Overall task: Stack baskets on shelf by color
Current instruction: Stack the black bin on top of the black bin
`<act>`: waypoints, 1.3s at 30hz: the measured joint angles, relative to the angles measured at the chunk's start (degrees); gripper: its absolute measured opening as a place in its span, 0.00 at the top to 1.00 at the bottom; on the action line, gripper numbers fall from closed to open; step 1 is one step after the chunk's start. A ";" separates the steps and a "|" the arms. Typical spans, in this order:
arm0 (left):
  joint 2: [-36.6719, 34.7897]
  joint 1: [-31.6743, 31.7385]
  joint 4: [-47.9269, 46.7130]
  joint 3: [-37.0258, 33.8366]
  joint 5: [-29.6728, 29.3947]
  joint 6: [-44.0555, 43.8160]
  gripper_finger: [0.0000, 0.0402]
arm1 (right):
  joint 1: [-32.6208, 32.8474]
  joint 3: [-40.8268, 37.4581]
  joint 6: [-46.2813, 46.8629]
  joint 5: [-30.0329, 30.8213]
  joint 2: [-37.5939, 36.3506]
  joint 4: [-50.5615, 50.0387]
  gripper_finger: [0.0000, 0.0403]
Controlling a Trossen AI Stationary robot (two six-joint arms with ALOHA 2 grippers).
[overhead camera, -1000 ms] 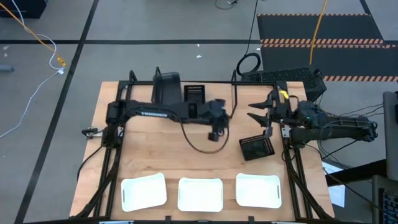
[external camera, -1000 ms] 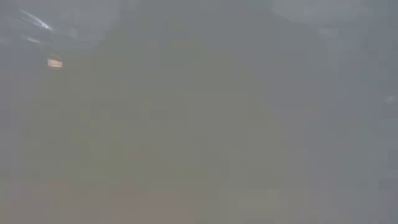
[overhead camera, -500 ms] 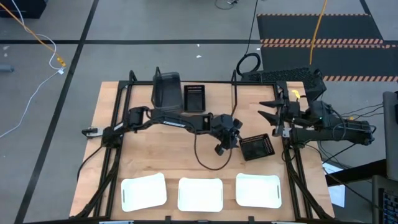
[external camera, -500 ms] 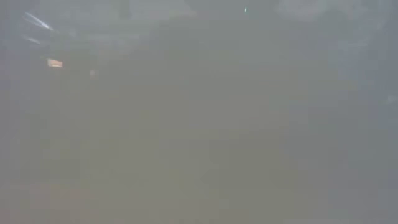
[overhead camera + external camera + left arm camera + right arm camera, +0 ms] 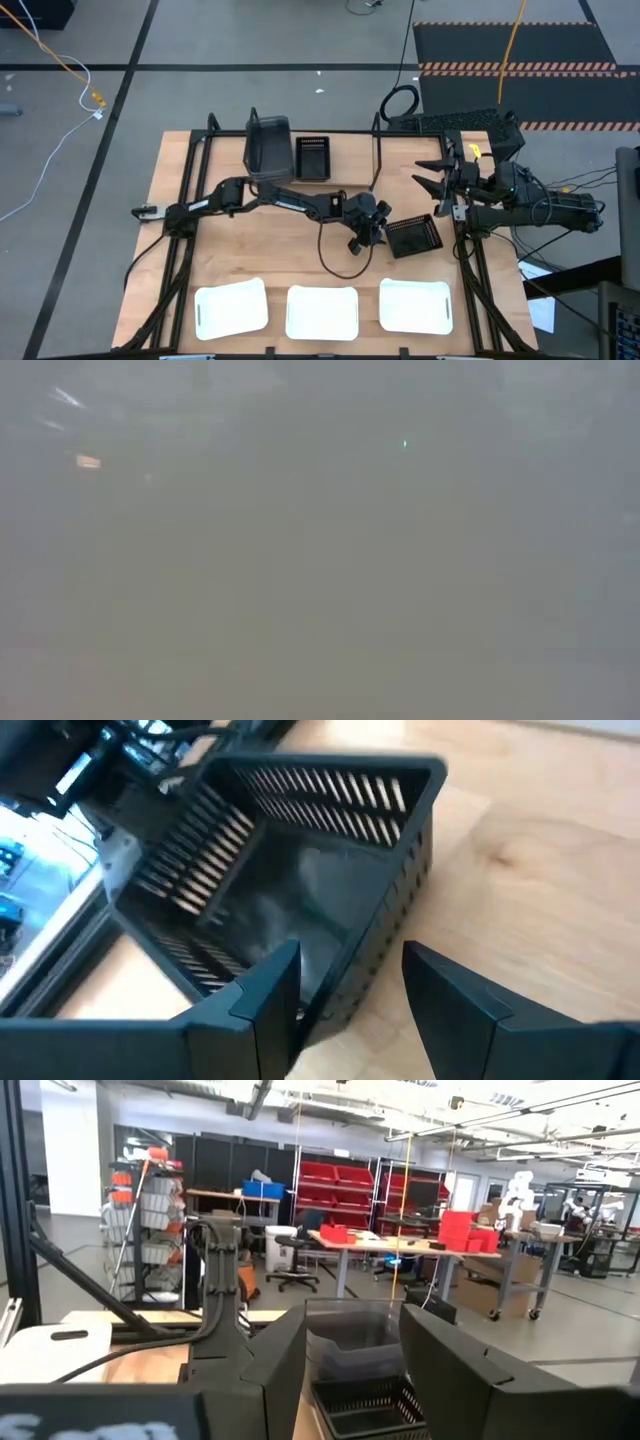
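A black mesh basket (image 5: 413, 236) lies on its base on the table, right of centre. My left gripper (image 5: 377, 232) is open at its left end. In the left wrist view the gripper (image 5: 350, 1005) stands astride the basket's (image 5: 300, 870) near wall, one finger over the inside and one outside. My right gripper (image 5: 417, 173) is open and raised near the right edge, touching nothing. A dark grey basket (image 5: 268, 145) and a second mesh basket (image 5: 312, 157) sit within the shelf (image 5: 376, 150) at the far edge. Three white baskets (image 5: 322, 312) line the near edge.
The black arm frames run along both table sides. A cable loop (image 5: 335, 258) hangs from the left arm over the table's middle. The right wrist view shows the grey basket (image 5: 350, 1335) and mesh basket (image 5: 370, 1408) ahead. The low view shows only grey haze.
My left gripper has travelled toward the table's right and near edges, reaching the left end of the lone mesh basket. My right gripper has drawn back a little toward the right edge. The basket has stayed where it was.
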 joint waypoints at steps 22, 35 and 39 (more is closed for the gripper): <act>-7.80 -3.09 -11.90 -0.04 -0.66 1.10 0.96 | 0.01 -0.02 -0.22 0.09 0.29 -1.68 0.61; -32.10 -4.00 -39.87 0.00 -26.30 -10.40 0.98 | -0.02 -0.03 0.35 0.86 0.22 -1.59 0.61; -35.98 -0.45 -48.18 0.00 -31.60 -18.15 0.96 | 0.02 -0.09 1.61 -0.10 0.31 -1.83 0.61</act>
